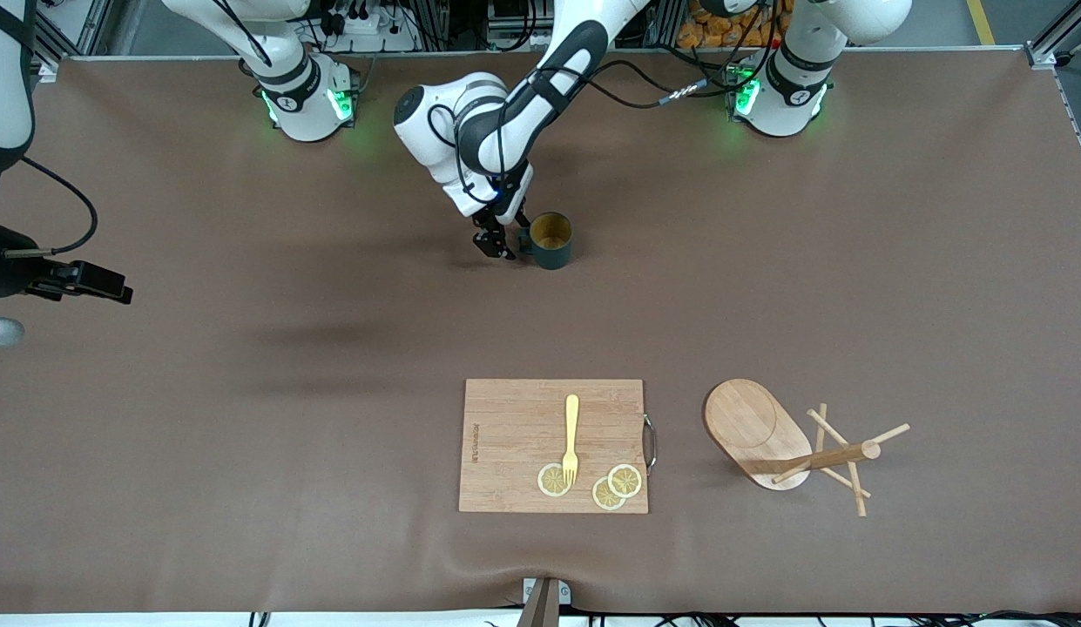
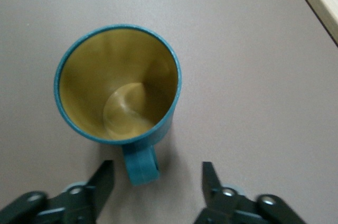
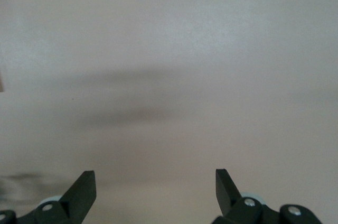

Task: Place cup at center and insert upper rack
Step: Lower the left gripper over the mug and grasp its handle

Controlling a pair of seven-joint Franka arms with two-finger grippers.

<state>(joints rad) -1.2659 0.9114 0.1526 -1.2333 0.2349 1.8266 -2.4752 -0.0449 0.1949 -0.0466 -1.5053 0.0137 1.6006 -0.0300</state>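
Observation:
The dark teal cup (image 1: 551,239) (image 2: 119,84) stands upright on the brown table, mouth up, its yellowish inside empty. My left gripper (image 1: 505,246) (image 2: 157,167) is down beside it, open, one finger on each side of the small handle (image 2: 141,165) with a gap on both sides. The upper rack (image 1: 753,431), a bamboo mug tree, lies tipped on its side toward the left arm's end, nearer the front camera than the cup, its post (image 1: 819,457) and pegs pointing sideways. My right gripper (image 1: 122,294) (image 3: 154,182) waits open over bare table at the right arm's end.
A rectangular wooden cutting board (image 1: 505,435) lies nearer the front camera than the cup, beside the rack. It carries a yellow fork (image 1: 571,431) and three lemon slices (image 1: 617,486). A metal handle (image 1: 650,442) sticks out of the board's edge toward the rack.

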